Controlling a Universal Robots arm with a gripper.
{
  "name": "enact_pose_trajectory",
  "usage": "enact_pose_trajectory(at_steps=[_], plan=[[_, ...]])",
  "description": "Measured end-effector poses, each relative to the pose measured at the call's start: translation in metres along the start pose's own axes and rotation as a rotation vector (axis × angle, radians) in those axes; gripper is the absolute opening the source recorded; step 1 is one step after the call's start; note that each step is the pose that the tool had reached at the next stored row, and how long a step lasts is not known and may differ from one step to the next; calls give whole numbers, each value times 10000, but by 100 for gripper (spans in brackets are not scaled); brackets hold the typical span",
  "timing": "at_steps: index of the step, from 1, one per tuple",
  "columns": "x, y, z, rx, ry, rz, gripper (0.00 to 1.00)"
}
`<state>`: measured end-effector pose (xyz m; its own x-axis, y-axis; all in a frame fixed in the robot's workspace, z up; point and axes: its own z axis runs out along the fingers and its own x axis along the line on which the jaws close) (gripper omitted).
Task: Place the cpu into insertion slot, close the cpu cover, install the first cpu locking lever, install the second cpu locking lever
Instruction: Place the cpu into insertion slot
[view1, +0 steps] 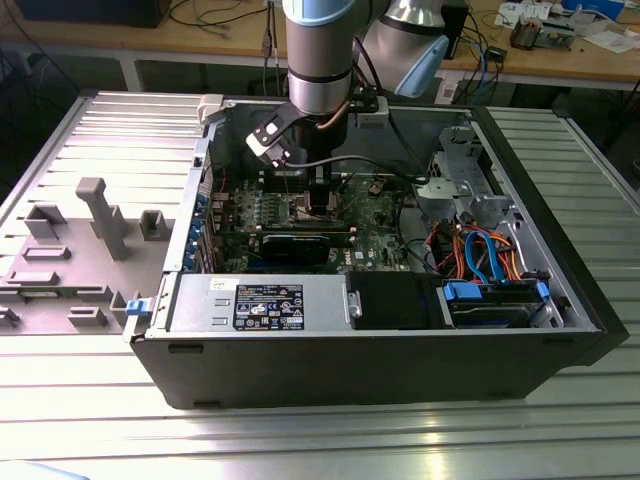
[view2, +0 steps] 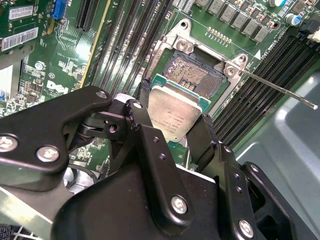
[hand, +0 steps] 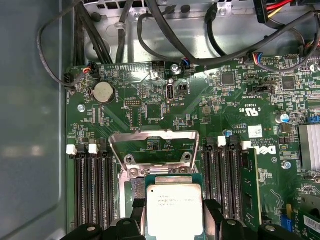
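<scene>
Dull silver square cpu (view2: 175, 117) sat clamped in my black claw (view1: 322, 198), mid-frame in the exterior view, near the brownish-gold insertion slot (view2: 192, 75), thin metal cpu cover (hand: 150, 134) tilted up.

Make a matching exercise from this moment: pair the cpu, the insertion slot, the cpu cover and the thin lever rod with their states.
Things:
1. cpu
2. insertion slot
3. cpu cover
4. lever rod

States:
A. standing up, open
B. clamped in the gripper
C. sticking out sideways from the socket corner
D. contact field bare, nothing seated

Pairs: 1-B; 2-D; 3-A; 4-C
</scene>
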<state>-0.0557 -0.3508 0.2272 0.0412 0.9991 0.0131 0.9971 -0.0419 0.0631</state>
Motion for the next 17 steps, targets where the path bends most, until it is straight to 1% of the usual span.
enact_pose_trajectory(at_steps=[17], plan=[[-1, -3, 35, 0, 0, 1, 55]])
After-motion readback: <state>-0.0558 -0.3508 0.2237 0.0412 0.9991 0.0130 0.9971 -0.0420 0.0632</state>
